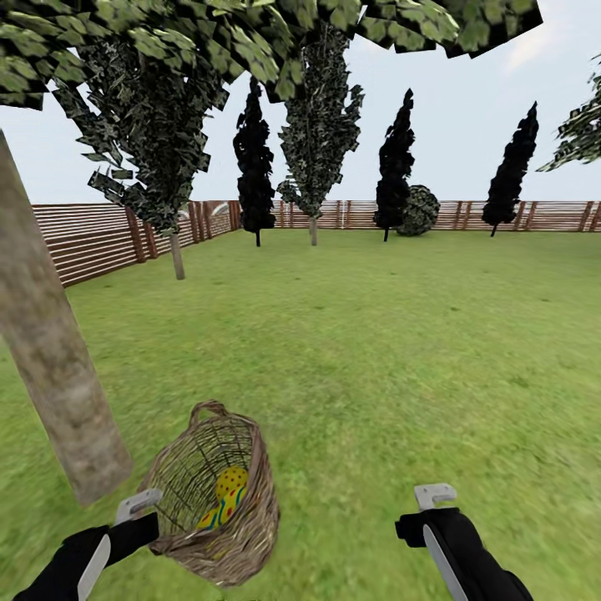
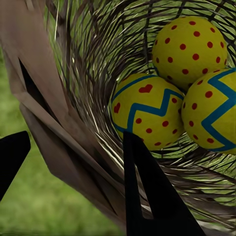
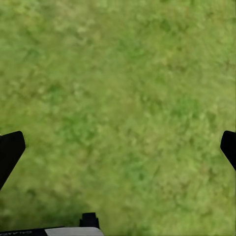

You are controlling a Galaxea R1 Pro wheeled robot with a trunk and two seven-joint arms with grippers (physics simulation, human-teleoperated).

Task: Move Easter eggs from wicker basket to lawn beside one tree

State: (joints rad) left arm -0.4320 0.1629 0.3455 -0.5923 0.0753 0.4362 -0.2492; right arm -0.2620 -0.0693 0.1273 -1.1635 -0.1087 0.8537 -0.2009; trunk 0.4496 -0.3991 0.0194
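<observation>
The wicker basket [image 1: 260,501] leans tilted on the lawn [image 1: 401,334], just right of the pale trunk of a tree [image 1: 52,367]. In the head view two Easter eggs show through its mouth. The left wrist view looks into the basket [image 2: 88,59] and shows three Easter eggs, one dotted [image 2: 189,46], one with a heart and a zigzag [image 2: 147,110], and one at the frame's edge [image 2: 214,110]. My left gripper [image 1: 143,511] [image 2: 73,137] straddles the basket's rim, one finger inside and one outside, shut on the wall. My right gripper [image 1: 434,501] [image 3: 118,142] hangs open over bare grass.
A brown slat fence [image 1: 92,238] rings the garden. Dark cone-shaped trees [image 1: 255,167] and a round bush [image 1: 417,210] stand along the far side. A second pale-trunked tree [image 1: 177,255] grows by the left fence. Open grass stretches ahead and to the right.
</observation>
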